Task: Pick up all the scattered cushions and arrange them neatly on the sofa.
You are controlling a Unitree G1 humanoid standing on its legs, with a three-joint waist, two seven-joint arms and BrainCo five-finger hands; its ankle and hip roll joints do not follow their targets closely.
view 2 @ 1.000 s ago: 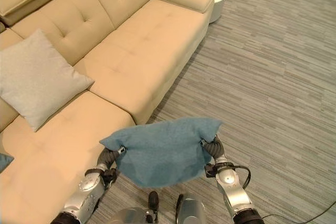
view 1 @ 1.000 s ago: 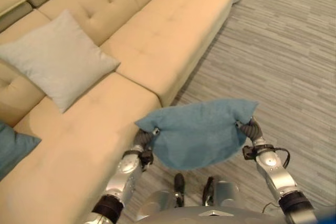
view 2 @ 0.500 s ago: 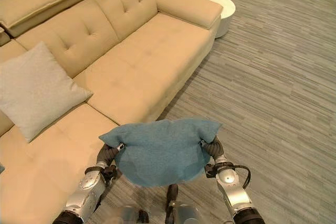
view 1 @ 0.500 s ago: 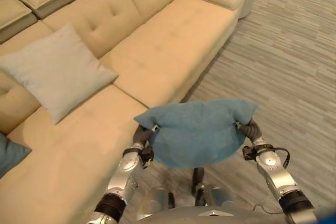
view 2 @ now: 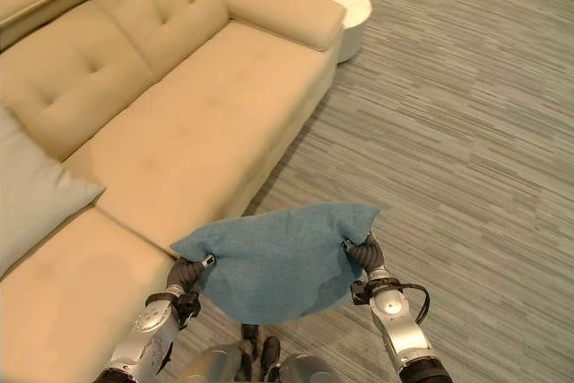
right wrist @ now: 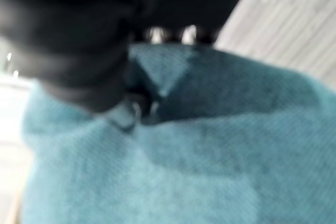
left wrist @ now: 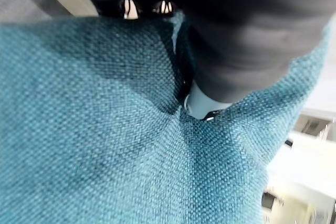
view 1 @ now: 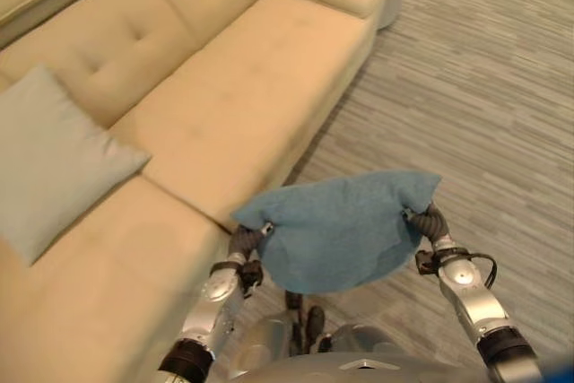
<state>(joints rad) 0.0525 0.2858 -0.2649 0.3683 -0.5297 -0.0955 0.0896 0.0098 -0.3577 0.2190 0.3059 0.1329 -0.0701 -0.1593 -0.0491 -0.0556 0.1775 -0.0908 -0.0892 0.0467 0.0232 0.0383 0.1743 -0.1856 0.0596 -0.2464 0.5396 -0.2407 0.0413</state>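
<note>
I hold a blue cushion [view 1: 341, 230] in the air between both hands, over the floor just off the sofa's front edge. My left hand [view 1: 244, 241] grips its left corner and my right hand [view 1: 432, 221] its right corner. In the left wrist view the thumb [left wrist: 247, 51] digs into the blue cloth [left wrist: 94, 145], and the right wrist view shows the same grip on the cloth [right wrist: 210, 156]. A light grey cushion [view 1: 54, 163] lies on the beige sofa [view 1: 242, 105] at the left, leaning toward the backrest.
A round white side table [view 2: 341, 6] stands past the sofa's armrest [view 2: 287, 11] at the far end. Grey striped flooring [view 1: 484, 87] spreads out to the right of the sofa. The seat between the grey cushion and the armrest is bare.
The camera has moved, so the sofa and grey cushion now sit further left in view. Both hands keep the blue cushion in the same pose.
</note>
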